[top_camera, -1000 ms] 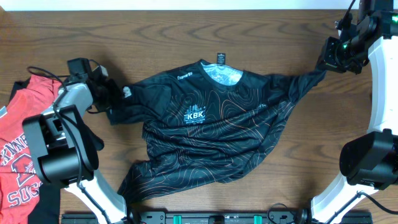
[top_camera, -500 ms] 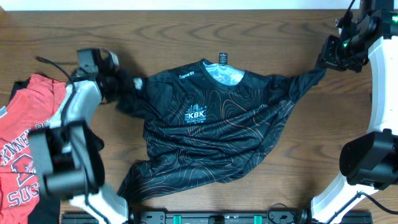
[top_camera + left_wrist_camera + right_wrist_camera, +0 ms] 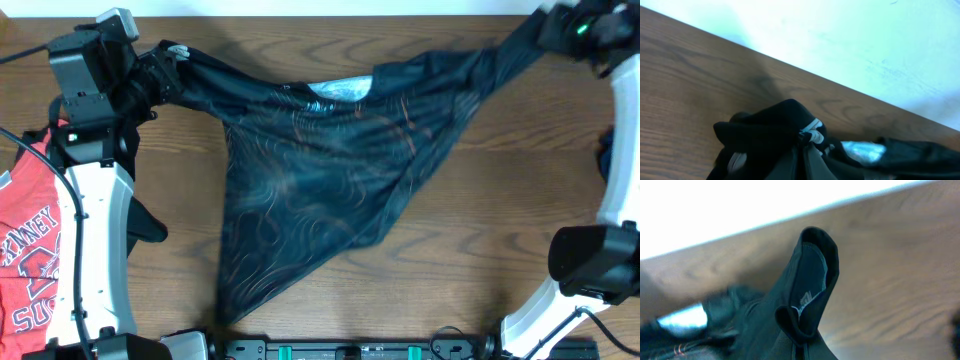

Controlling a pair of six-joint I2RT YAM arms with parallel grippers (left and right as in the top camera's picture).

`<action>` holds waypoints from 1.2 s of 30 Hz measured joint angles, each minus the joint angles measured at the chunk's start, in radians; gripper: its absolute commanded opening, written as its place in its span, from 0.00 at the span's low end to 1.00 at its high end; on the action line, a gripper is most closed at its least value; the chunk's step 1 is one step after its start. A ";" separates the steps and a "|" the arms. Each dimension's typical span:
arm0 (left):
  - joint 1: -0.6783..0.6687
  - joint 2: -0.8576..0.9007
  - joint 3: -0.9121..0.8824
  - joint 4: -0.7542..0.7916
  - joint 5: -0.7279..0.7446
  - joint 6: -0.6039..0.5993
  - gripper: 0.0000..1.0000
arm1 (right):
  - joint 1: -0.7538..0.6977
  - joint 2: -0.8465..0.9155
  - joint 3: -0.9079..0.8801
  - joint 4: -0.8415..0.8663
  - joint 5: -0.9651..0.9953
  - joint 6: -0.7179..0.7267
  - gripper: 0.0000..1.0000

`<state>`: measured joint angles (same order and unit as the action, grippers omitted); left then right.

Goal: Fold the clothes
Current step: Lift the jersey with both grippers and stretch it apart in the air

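A: Biggest first. What's under it all?
B: Wooden surface (image 3: 480, 230), with a white strip along its far edge.
A: The task thing?
B: Black jersey (image 3: 320, 180) with thin orange contour lines, blurred. It's stretched across the far side of the surface from the far-left corner to the far-right corner. It narrows to a point close to the near edge, left of centre. Pale neck lining (image 3: 340, 90) shows at the far middle.
A: Other cloth?
B: Red tee (image 3: 25, 250) with white lettering, at the left edge just beside the left arm, apart from the jersey.
A: Left hand?
B: Left hand (image 3: 165, 68) is far left, clenched on the jersey's left sleeve end. In the left wrist view, bunched black cloth (image 3: 775, 130) covers the fingers, so they can't be seen.
A: Right hand?
B: Right hand (image 3: 545, 25) is far right, clenched on the other sleeve, and the cloth runs taut from it. The right wrist view shows the sleeve hem (image 3: 812, 275) folded over and sticking up. Fingers hidden there too.
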<state>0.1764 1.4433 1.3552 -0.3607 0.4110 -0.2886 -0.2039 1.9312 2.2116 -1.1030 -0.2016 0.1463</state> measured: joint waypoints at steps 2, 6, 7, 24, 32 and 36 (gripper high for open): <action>0.000 0.005 0.027 -0.004 0.000 0.000 0.06 | -0.025 0.000 0.101 -0.006 -0.001 0.006 0.01; 0.000 0.010 0.130 -0.005 -0.008 0.000 0.06 | -0.093 0.000 0.323 -0.036 -0.014 0.018 0.01; 0.000 0.010 0.166 -0.004 -0.015 0.000 0.06 | -0.114 0.000 0.379 -0.045 -0.023 0.022 0.01; 0.037 0.002 0.564 -0.067 -0.074 0.000 0.06 | -0.290 -0.015 0.641 -0.150 -0.239 0.088 0.01; 0.018 -0.009 0.567 -0.073 -0.043 0.041 0.06 | -0.289 -0.016 0.641 -0.187 -0.248 0.045 0.01; 0.005 -0.051 0.597 -0.084 -0.039 0.066 0.06 | -0.288 -0.030 0.640 -0.187 -0.247 0.024 0.01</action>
<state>0.1814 1.3918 1.9526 -0.4442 0.3721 -0.2222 -0.4919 1.9011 2.8521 -1.2900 -0.4484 0.1699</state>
